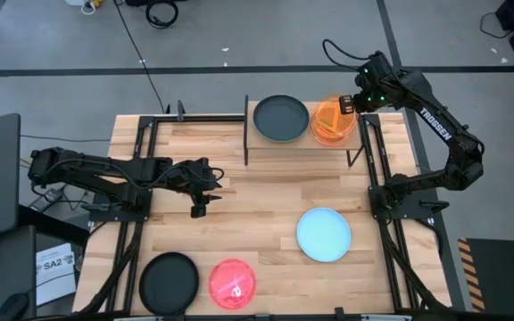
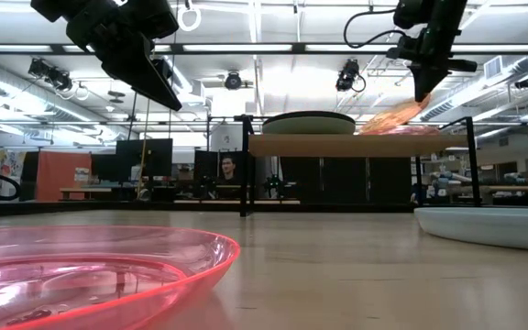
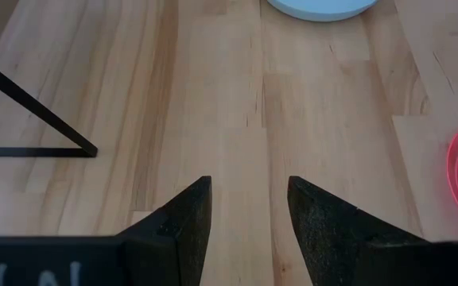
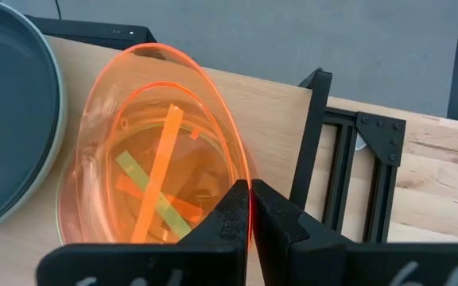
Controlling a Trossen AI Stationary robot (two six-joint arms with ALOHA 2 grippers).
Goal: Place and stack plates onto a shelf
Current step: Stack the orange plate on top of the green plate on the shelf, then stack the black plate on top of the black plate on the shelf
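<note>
At the near edge of the desk (image 1: 266, 205) lie a black plate (image 1: 169, 282) and, just beside it, a translucent red plate (image 1: 233, 281); the red one fills the foreground of the low view. Farther in, toward the right, sits a light blue plate (image 1: 323, 234), apart from the others. These 3 are not yet on the shelf.

Over the middle-left of the desk hangs the left claw (image 1: 200, 207), its fingers (image 3: 185, 226) partly open with nothing between them and only bare wood below. It looks to be waiting.

At the far edge stands the shelf (image 1: 302, 141). On its left half rests a dark plate sitting on a paler one (image 1: 281, 118), so a stack of 2 seems already begun there. On its right half is the orange plate (image 1: 332, 120), tilted, its far-right rim lifted. The right claw (image 1: 347, 105) is pinched almost fully together on that thin rim; the right wrist view shows both fingers (image 4: 227, 218) closed against the edge, with paler greenish strips visible through the orange plastic, possibly another translucent plate under it.

The step in hand, as I judge it, is setting the orange plate down on the shelf. Next the claw would need to lower the raised rim until the plate lies flat, part its fingers, and lift clear without dragging the plate off the shelf's right end.
</note>
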